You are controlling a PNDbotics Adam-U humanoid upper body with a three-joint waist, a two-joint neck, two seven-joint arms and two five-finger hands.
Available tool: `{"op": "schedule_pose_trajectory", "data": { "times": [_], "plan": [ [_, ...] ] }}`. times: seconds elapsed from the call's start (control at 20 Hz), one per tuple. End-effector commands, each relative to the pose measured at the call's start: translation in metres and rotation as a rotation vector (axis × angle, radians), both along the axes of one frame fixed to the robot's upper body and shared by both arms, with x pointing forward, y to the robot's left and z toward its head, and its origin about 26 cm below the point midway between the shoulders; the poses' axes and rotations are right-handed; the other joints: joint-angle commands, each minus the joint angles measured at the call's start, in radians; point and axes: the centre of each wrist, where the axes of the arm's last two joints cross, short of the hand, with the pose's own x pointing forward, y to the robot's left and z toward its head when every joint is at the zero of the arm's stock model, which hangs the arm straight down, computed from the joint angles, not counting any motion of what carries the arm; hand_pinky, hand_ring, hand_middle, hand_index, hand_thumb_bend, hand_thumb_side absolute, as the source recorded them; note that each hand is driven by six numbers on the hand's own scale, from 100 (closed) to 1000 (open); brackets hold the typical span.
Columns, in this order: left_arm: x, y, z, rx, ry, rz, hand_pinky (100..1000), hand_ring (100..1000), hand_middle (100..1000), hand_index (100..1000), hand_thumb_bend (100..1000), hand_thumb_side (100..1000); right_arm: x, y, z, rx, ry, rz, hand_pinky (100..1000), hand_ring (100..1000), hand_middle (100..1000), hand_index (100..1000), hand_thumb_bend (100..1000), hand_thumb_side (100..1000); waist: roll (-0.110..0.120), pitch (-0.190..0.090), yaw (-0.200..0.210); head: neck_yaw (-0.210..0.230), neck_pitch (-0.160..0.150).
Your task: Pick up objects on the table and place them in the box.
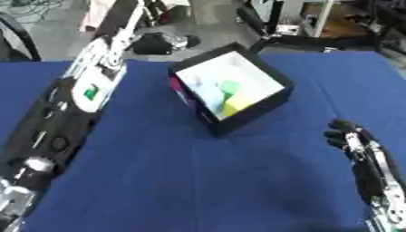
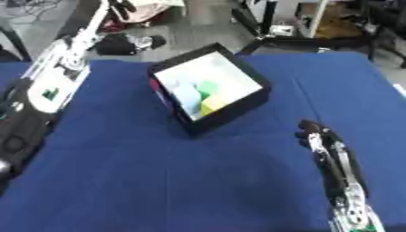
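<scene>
I take the box (image 1: pixel 238 59) as my landmark; it is black-walled and white inside, sitting askew on the blue table (image 1: pixel 198 181), one corner turned toward me; inside it I make out a pale blue shape (image 1: pixel 209 92), a green block (image 1: pixel 230 87) and a yellow block (image 1: pixel 235 106) bunched against the near wall, so those pieces already lie where the task wants them; nothing else shows on the cloth around the box, and I judge the collecting close to finished, though what lies outside these views I cannot say.

My right hand (image 1: pixel 351 138) rests near and to the right of the box, well apart from it, standing edge-on above the cloth with fingers slightly bent and nothing in it; I read that as idle parking, kept out of the box's way.

My left arm (image 1: pixel 87 90) runs up the left of the box and past its far side, toward the floor beyond the table; the left hand itself is up at the top edge and I cannot tell how its fingers stand, nor whether it carries anything.

If anything remains to fetch, I would want the box kept where both arms reach its open top.
</scene>
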Motion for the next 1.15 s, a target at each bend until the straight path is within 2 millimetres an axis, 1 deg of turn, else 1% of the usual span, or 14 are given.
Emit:
{"op": "schedule_pose_trajectory", "data": {
  "times": [0.05, 0.15, 0.3, 0.45, 0.55, 0.65, 0.75, 1.15],
  "plan": [
    [-0.036, 0.015, 0.016, -0.141, -0.116, 0.003, 738, 552, 542, 704, 808, 667, 0.001, -0.008, 0.007, -0.019, -0.026, -0.02, 806, 762, 748, 791, 100, 754, -0.007, 0.0, 0.005, 0.025, -0.002],
    [-0.052, 0.024, -0.009, -0.239, -0.105, 0.03, 737, 550, 538, 700, 789, 669, 0.002, -0.009, 0.008, -0.021, -0.031, -0.025, 805, 762, 748, 791, 100, 752, -0.009, 0.004, 0.009, 0.039, -0.002],
    [-0.068, 0.029, -0.049, -0.379, -0.063, 0.083, 739, 548, 535, 695, 767, 666, 0.003, -0.01, 0.011, -0.02, -0.039, -0.033, 805, 762, 748, 791, 100, 751, -0.011, 0.01, 0.012, 0.05, -0.002],
    [-0.076, 0.027, -0.085, -0.484, -0.017, 0.124, 740, 545, 533, 692, 743, 665, 0.004, -0.009, 0.011, -0.015, -0.043, -0.034, 805, 762, 748, 791, 100, 755, -0.011, 0.014, 0.011, 0.048, -0.002],
    [-0.078, 0.024, -0.102, -0.519, 0.017, 0.13, 740, 543, 531, 690, 735, 663, 0.004, -0.009, 0.011, -0.013, -0.042, -0.037, 805, 762, 748, 791, 100, 757, -0.01, 0.016, 0.012, 0.041, -0.002],
    [-0.078, 0.022, -0.114, -0.535, 0.046, 0.131, 739, 540, 529, 690, 725, 658, 0.004, -0.009, 0.011, -0.013, -0.041, -0.039, 806, 762, 748, 791, 100, 758, -0.009, 0.018, 0.011, 0.04, -0.002],
    [-0.079, 0.02, -0.12, -0.557, 0.055, 0.134, 738, 536, 524, 687, 711, 652, 0.004, -0.01, 0.011, -0.014, -0.041, -0.042, 806, 762, 748, 791, 100, 756, -0.008, 0.017, 0.011, 0.043, -0.002],
    [-0.079, 0.013, -0.134, -0.635, 0.066, 0.139, 732, 523, 510, 674, 687, 640, 0.005, -0.009, 0.012, -0.011, -0.046, -0.044, 806, 762, 748, 791, 100, 750, -0.004, 0.022, 0.011, 0.042, -0.002]
  ]
}}
